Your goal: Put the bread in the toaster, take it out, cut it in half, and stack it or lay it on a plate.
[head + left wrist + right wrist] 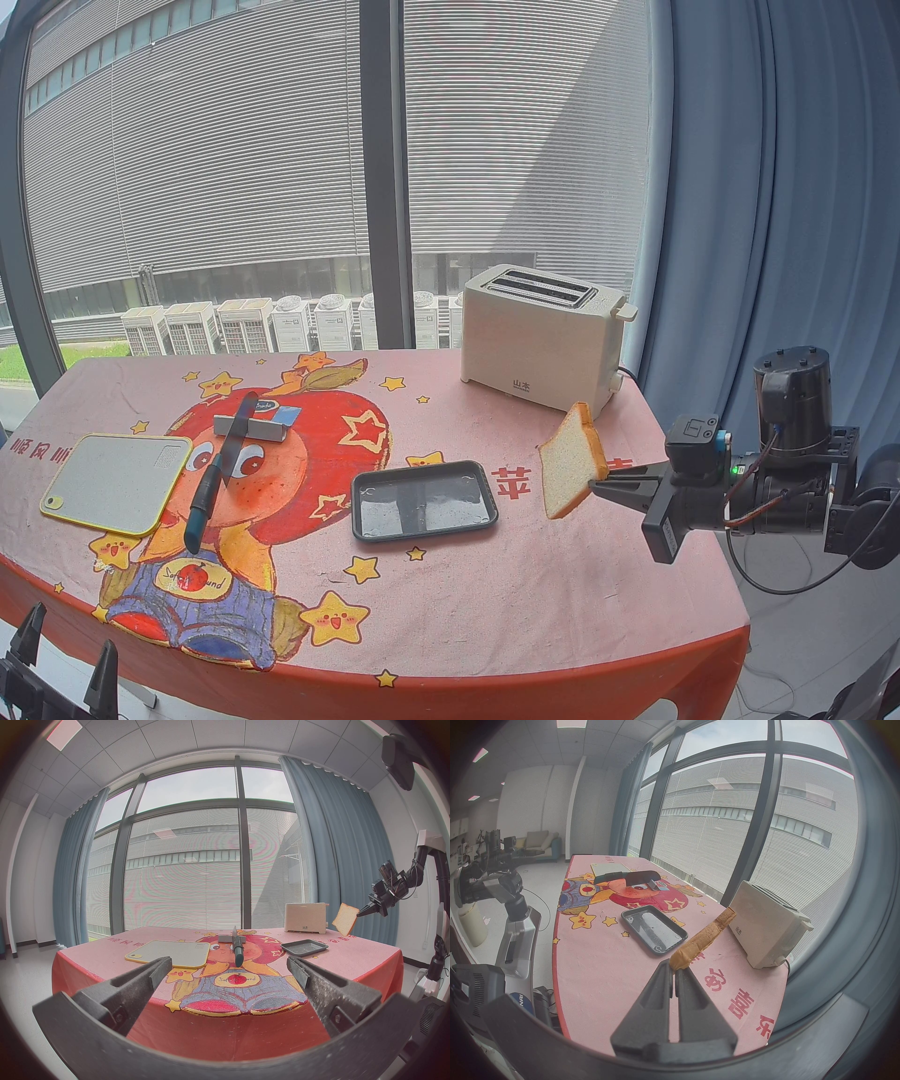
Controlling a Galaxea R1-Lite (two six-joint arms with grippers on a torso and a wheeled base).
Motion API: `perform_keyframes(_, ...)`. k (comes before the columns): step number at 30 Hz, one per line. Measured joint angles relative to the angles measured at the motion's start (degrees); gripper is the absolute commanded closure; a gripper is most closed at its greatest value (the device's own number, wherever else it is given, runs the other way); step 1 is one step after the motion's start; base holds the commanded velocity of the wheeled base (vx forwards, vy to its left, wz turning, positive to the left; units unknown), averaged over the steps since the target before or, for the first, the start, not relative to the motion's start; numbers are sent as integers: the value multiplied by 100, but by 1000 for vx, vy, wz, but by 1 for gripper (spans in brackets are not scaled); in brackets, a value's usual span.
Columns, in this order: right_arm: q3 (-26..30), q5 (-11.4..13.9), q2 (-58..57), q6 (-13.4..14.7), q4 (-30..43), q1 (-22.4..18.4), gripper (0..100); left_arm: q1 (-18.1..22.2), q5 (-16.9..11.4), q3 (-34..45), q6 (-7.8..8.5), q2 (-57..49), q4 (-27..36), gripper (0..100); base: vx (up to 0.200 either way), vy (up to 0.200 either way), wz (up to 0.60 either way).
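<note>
One bread slice (572, 461) hangs near the toaster (542, 337), its corner clamped in the right pincer (597, 485); the left pincer (228, 966) gapes empty. That corner hold could tear, or swing it past the slot (548, 281)

Facing a tall window (187, 860) split by a dark post (384, 187). Outside, a ribbed grey building (187, 141), a row of outdoor fan units (281, 323) at its foot and a patch of grass (56, 356) beside them. Blue curtains (769, 187) drawn back at both sides. Daylight through the glass. Overhead, a tiled ceiling (187, 738) with a lit panel (64, 733). Further back, a white wall (534, 804) with a sofa (539, 841) near it. Pale glossy floor (23, 982). Before the window, a table (562, 600) under a pink cloth printed with a cartoon apple and stars.
</note>
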Motion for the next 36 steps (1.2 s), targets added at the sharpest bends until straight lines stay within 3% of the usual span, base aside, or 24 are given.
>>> perform_keyframes(15,-5,-2,-38,-15,-11,-238,100,0,13,0,-2,0,0,0,0,0,0)
perform_keyframes(19,5,-2,-40,-15,-22,-258,100,0,13,0,-4,0,0,0,0,150,0)
perform_keyframes(36,17,-44,-124,2,-11,-276,100,0,54,0,2,0,0,0,0,0,0)
